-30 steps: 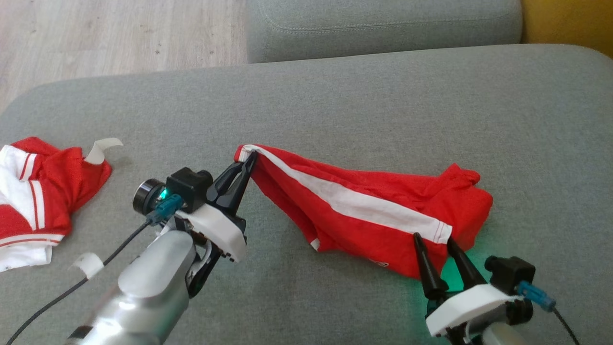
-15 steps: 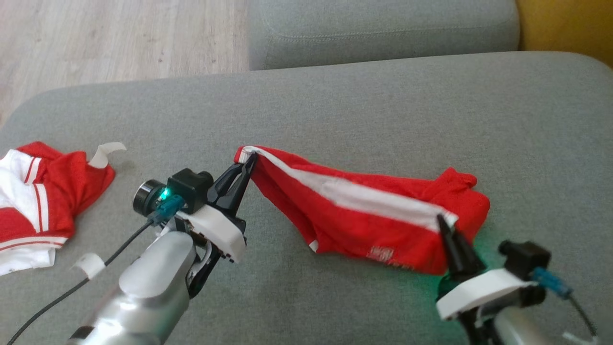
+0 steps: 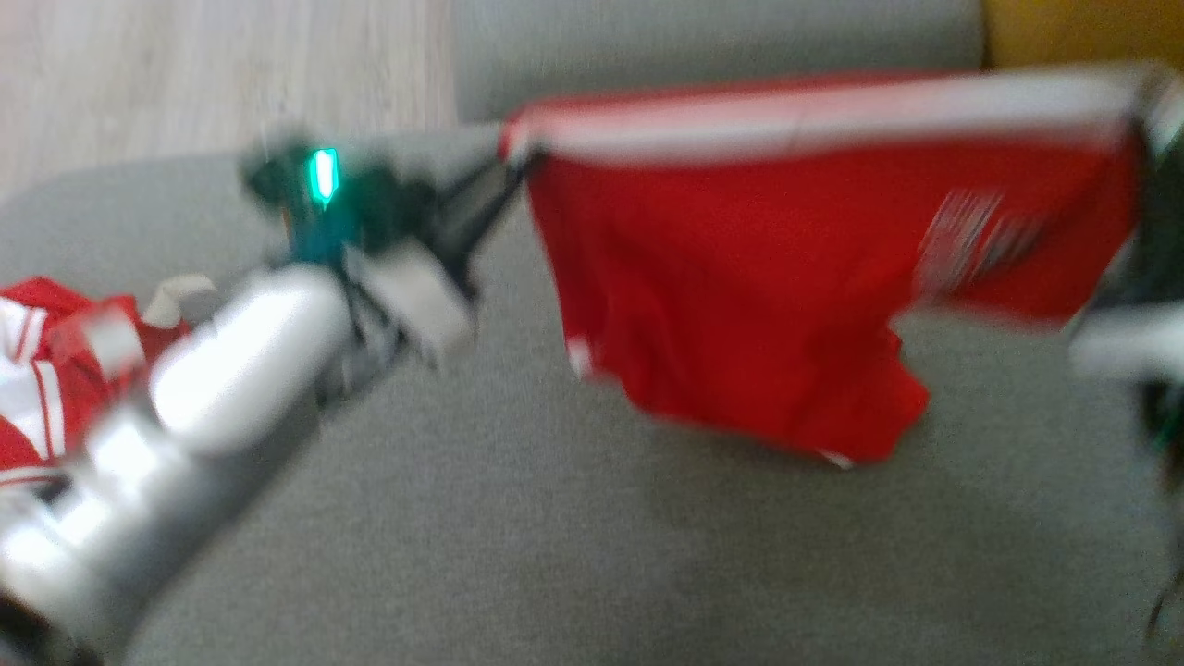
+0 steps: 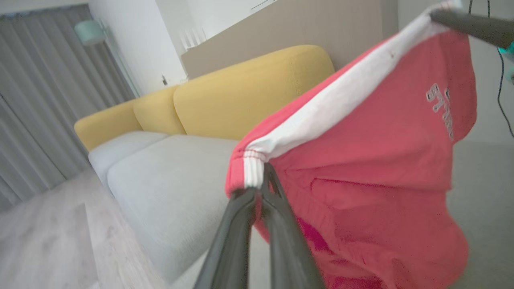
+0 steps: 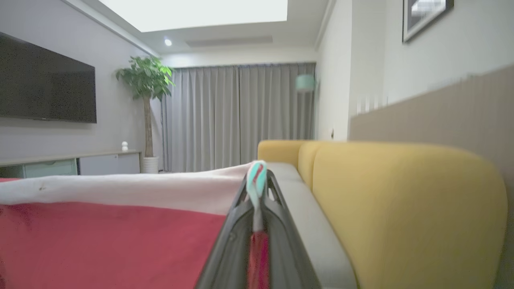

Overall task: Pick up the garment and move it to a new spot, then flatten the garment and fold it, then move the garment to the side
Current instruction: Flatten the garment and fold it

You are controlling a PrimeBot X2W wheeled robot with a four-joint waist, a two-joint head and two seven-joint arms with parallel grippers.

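Lift, by the look of it: red sports shorts with a white side stripe and pale lettering [image 3: 740, 277] hung in the air over the grey fabric sofa cushion [image 3: 555, 536], lowest corner close above it (touching or not, too blurred to tell). Pinched at the left end of the stripe by the left end effector [image 4: 263, 182], fingers pressed together on the ribbed corner. Pinched at the right end by the right end effector [image 5: 257, 192], fingers likewise closed on the cloth edge. Held by two far-apart corners, probably to draw the stripe taut and let the rest drape in one sheet, ready to be carried and laid down spread rather than bunched. At the cushion's left edge, well apart, a second crumpled red-and-white garment [image 3: 37, 388]; likely best to set down in the bare middle or right, away from it.
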